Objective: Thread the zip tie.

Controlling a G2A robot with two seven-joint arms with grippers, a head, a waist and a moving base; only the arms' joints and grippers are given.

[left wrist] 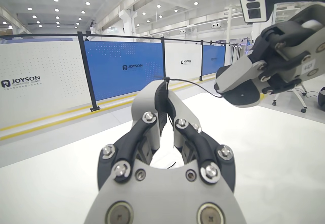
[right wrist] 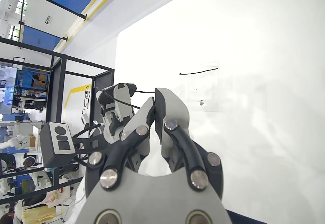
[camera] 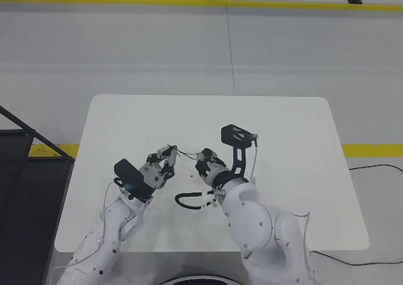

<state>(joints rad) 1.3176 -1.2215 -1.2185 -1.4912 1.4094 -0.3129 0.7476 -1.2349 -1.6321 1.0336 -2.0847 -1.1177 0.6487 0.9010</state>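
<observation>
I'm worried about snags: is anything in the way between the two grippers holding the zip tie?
Nothing visible: the zip tie runs through open air from the left gripper to the right gripper.

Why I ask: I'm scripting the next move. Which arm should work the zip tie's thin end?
Right, probably. The right gripper is shut on the thin end of the zip tie, while the left gripper pinches it near the head and can hold that steady.
</observation>
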